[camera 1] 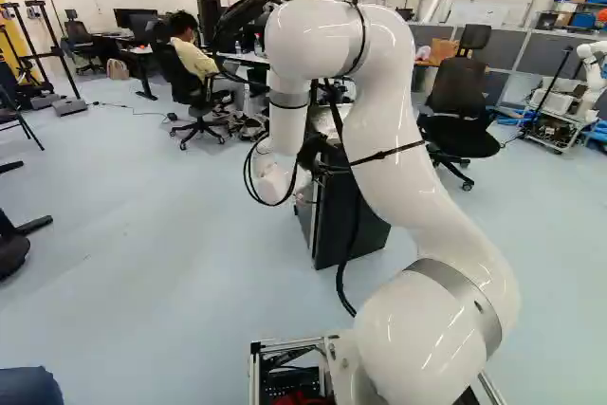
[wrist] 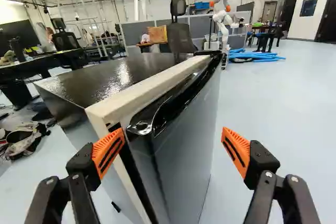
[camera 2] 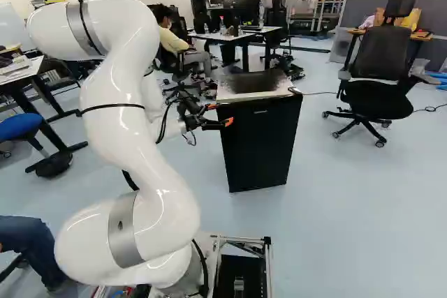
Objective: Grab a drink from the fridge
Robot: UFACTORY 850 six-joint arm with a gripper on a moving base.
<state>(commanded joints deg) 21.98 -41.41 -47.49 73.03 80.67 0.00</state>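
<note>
In the right base view my gripper [camera 2: 218, 114] is beside the upper left edge of the small black fridge [camera 2: 257, 148], fingers spread. The wrist view shows the gripper [wrist: 172, 148] open, its orange pads far apart. The near upper corner of the fridge door [wrist: 184, 148] lies ahead, between the lines of the two fingers. One finger [wrist: 108, 153] is by the dark seam between the door and the pale front frame [wrist: 142, 90]; the other stands off the door's outer face. Whether either finger touches is unclear. No drink shows; the fridge's inside is hidden.
A dark tray-like thing [camera 2: 255, 82] lies on the fridge top. An office chair [camera 2: 380, 75] stands to the fridge's right, with desks [camera 2: 230, 36] behind. Another robot [wrist: 221, 17] and blue tubes [wrist: 254, 56] are farther off.
</note>
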